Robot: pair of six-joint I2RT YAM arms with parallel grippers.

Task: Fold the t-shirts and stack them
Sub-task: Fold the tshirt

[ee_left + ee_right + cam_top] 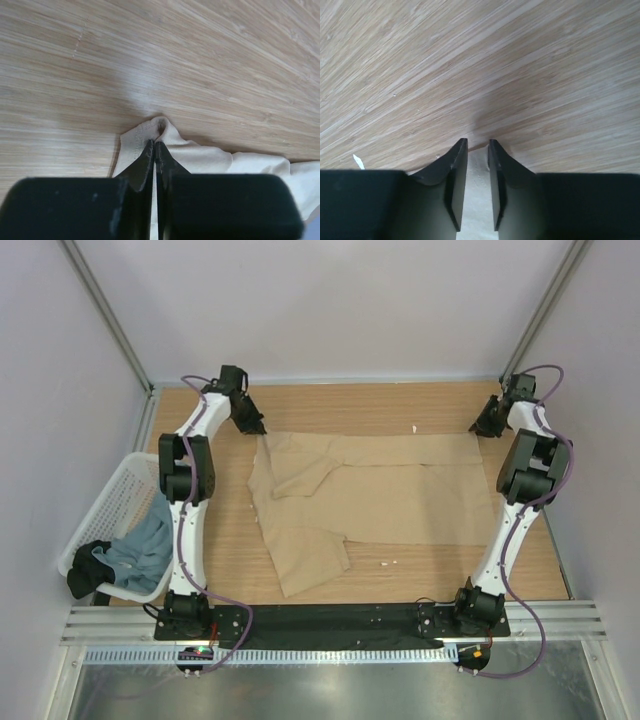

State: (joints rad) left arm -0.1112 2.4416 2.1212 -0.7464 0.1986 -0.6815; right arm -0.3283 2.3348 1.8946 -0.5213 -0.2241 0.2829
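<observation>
The tan t-shirt lay spread across the middle of the wooden counter, with its upper left part folded over. At the shirt's upper left corner, the left pincer was closed tight on a puckered bit of hem. At the upper right corner, the right pincer stood narrowly parted, one jaw on each side of the cloth edge, not yet clamped. The grey-blue t-shirt sat bunched in the white mesh basket at the left of the frame.
</observation>
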